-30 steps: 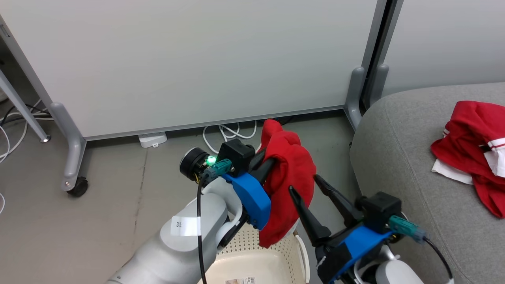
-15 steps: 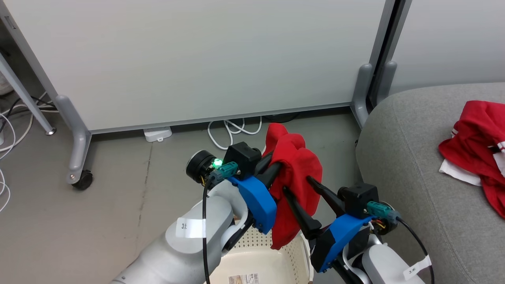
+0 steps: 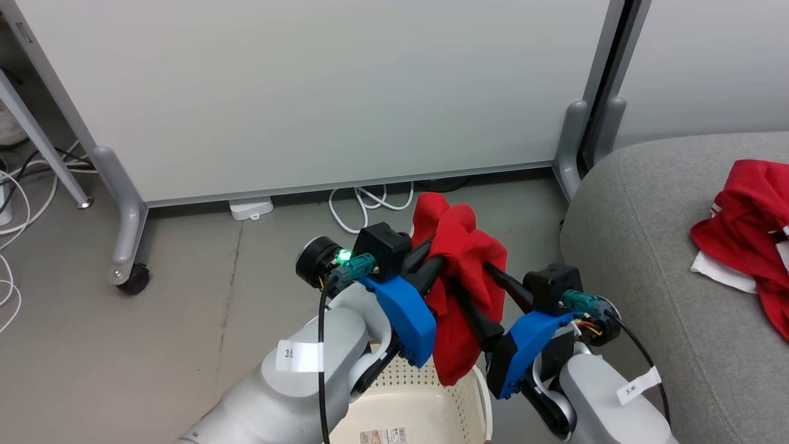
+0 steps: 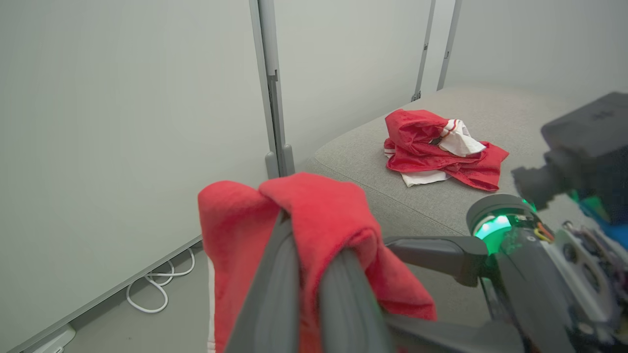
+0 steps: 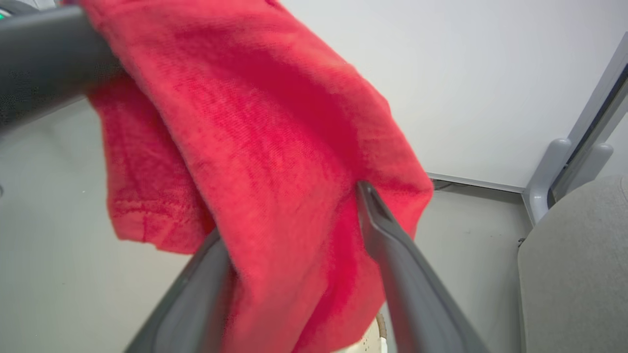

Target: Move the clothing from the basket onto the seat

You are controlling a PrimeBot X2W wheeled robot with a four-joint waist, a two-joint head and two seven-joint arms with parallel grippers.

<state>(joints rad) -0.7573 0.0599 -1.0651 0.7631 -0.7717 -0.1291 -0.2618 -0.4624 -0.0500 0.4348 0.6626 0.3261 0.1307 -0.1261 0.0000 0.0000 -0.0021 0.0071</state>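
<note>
My left gripper is shut on the plain red garment, which hangs above the cream perforated basket. In the left wrist view the cloth drapes over both fingertips. My right gripper is open, its two fingers standing on either side of the hanging cloth, touching it. The second red garment with white trim lies crumpled on the light-grey sofa at the right, and it appears again in the left wrist view.
A white partition panel stands behind on grey feet with a castor. White cables and a small white box lie at its base. Bare grey floor spreads to the left of the basket.
My right gripper has come down and leftward until its open fingers straddle the hanging red cloth. The left gripper keeps its hold. The head camera has shifted a little.
</note>
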